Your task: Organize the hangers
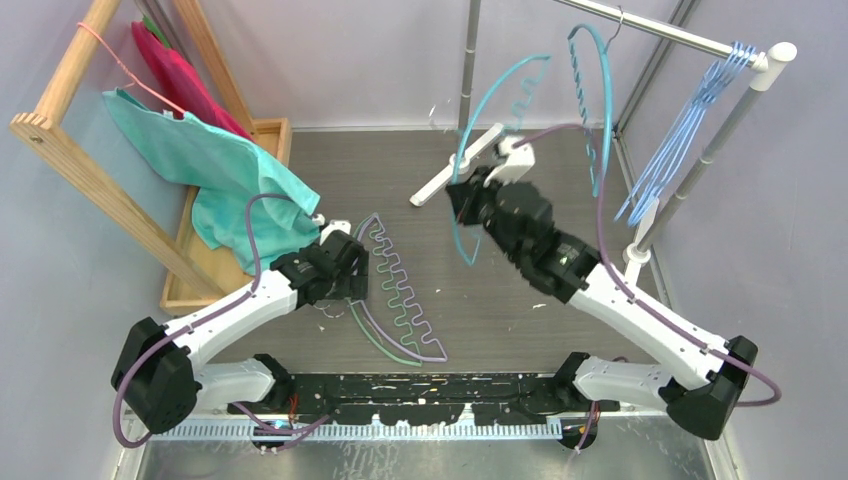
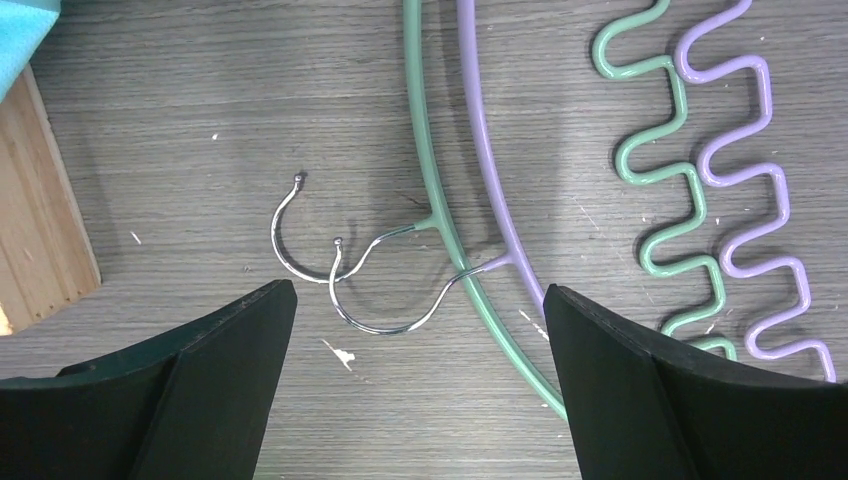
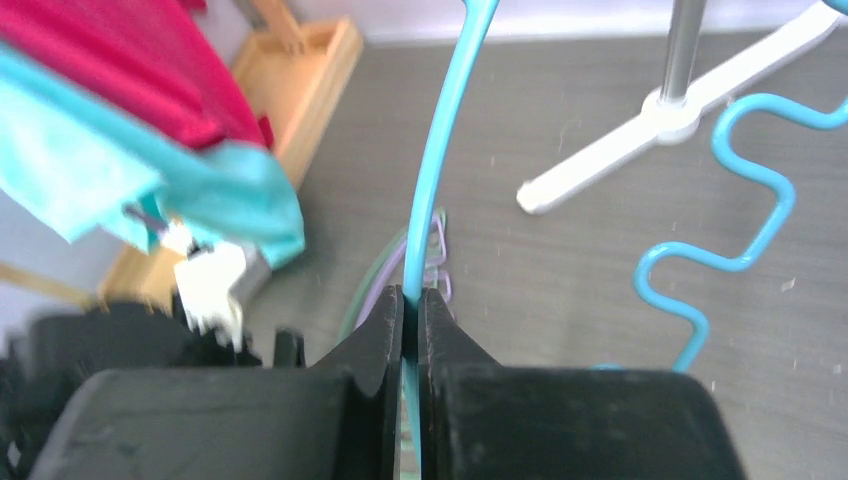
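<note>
My right pincer pinches the teal hanger by its arch, raised over the worktop. My left pincer hangs spread above the green hanger and lilac hanger, lying side by side there, their hooks crossing.

You are seeing a zigzag green hanger and a zigzag lilac hanger on the grey wood-grain bench. A teal hanger is showing too.
</note>
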Tool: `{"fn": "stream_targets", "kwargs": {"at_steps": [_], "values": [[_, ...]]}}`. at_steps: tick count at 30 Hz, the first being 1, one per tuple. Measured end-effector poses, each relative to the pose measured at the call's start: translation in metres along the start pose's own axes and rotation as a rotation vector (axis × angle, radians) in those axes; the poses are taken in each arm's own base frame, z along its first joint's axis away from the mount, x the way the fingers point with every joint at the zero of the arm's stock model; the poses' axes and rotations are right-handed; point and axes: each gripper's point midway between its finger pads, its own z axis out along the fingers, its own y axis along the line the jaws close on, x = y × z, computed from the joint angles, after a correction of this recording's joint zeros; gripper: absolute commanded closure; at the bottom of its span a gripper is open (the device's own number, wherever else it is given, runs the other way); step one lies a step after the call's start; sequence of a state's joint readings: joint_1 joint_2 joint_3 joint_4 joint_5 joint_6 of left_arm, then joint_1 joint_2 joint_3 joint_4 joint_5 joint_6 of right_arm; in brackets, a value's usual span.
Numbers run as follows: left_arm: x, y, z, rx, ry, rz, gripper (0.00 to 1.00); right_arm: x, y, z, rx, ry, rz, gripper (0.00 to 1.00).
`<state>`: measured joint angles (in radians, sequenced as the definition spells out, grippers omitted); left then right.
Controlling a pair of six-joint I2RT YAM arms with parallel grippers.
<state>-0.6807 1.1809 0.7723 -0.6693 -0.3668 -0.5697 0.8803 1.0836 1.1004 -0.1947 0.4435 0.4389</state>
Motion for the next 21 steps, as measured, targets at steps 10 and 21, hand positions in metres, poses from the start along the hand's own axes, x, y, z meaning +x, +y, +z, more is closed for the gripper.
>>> {"fn": "stream_targets", "kwargs": {"at_steps": [10, 21], "values": [[0.000, 0.004, 0.000, -0.025, -0.006, -0.006, 0.02, -0.085, -0.034, 0.054, -0.032, -0.098, 0.161, 0.99], [0.000, 0.013, -0.003, -0.060, -0.014, 0.001, 0.02, -0.140, -0.020, 0.082, -0.185, -0.179, 0.268, 0.99]]}}
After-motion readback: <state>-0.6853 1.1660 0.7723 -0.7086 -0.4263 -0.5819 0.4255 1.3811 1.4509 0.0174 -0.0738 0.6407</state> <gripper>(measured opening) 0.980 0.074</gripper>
